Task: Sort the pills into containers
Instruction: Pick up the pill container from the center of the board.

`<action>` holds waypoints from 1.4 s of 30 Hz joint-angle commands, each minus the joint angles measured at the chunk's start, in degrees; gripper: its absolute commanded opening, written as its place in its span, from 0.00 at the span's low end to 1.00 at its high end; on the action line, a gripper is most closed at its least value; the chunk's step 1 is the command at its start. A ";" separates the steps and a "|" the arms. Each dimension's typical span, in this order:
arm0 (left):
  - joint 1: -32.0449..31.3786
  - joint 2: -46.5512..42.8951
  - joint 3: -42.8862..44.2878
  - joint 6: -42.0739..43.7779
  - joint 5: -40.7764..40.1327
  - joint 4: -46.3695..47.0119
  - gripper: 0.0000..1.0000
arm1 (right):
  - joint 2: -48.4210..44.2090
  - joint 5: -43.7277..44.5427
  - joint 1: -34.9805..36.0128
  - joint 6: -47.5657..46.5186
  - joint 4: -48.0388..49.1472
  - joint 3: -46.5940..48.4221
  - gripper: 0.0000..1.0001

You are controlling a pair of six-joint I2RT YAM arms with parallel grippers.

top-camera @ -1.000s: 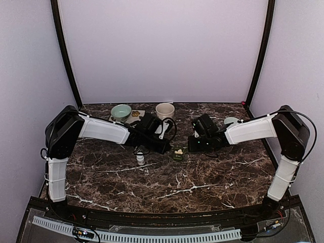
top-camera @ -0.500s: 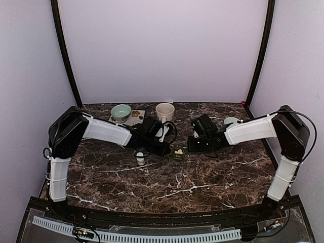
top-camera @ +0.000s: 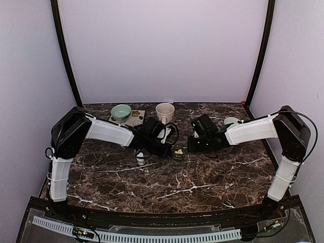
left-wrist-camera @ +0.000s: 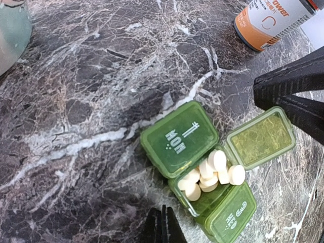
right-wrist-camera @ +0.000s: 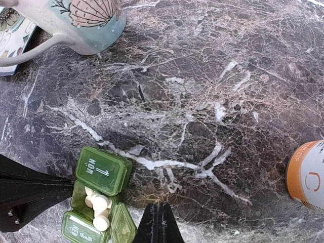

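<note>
Seen from above, the pill box (top-camera: 177, 154) lies on the table (top-camera: 212, 185), with the left tool (top-camera: 167, 151) at its 9 o'clock and the right tool (top-camera: 190, 147) at its 3 o'clock. Both are closed and empty. 1 open compartment is heaped with pills (left-wrist-camera: 212, 171), so sorting is judged partly done.

Two matching arms stand here: the left arm (top-camera: 109, 132) is bolted at seven o'clock on the table (top-camera: 202, 182), the right arm (top-camera: 250, 129) at five. Each has smooth white shells on its long links, bulky rounded black housings at the joints and a boxy black wrist. A thin black cable (top-camera: 175, 132) loops off the left wrist. Another black wire (top-camera: 309, 134) arcs over the right arm's big joint, out at three o'clock. The left gripper (left-wrist-camera: 163, 215) and right gripper (right-wrist-camera: 158, 212) end in matte black, wedge-shaped fingers.
</note>
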 commanded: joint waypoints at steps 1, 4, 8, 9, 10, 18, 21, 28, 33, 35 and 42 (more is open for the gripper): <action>-0.44 0.07 1.46 0.02 0.84 -0.91 0.00 | -2.33 0.87 0.51 0.83 1.16 -0.63 0.00; -0.54 0.20 1.65 0.03 0.86 -0.99 0.00 | -2.28 0.38 0.52 0.89 1.14 -0.67 0.00; -0.62 0.20 1.90 -0.06 0.95 -1.00 0.00 | -2.41 -0.13 0.66 1.24 1.17 -0.93 0.00; -0.62 0.20 1.96 -0.06 1.03 -1.00 0.00 | -2.46 -0.13 0.76 1.40 1.24 -1.02 0.00; -0.68 0.20 1.98 -0.08 1.03 -1.00 0.00 | -2.50 -0.15 0.85 1.55 1.29 -1.18 0.00; -0.95 0.29 2.09 -0.25 1.36 -1.09 0.00 | -2.24 -0.72 1.49 2.30 2.14 -1.72 0.00; -1.06 0.29 2.22 -0.25 1.47 -1.09 0.00 | -2.00 -0.80 1.83 2.49 2.37 -1.47 0.00; -1.23 0.20 2.65 -0.32 1.60 -1.35 0.00 | -1.41 -0.87 2.44 2.58 2.36 -0.42 0.00; -1.32 0.20 2.71 -0.42 1.65 -1.44 0.00 | -0.97 -1.21 2.55 2.58 2.98 -0.18 0.00; -1.32 0.20 2.71 -0.45 1.74 -1.44 0.00 | -0.83 -1.56 2.60 2.62 3.37 -0.14 0.00; -1.32 0.20 2.76 -0.50 1.81 -1.53 0.00 | -0.27 -2.73 2.95 2.84 4.49 0.31 0.00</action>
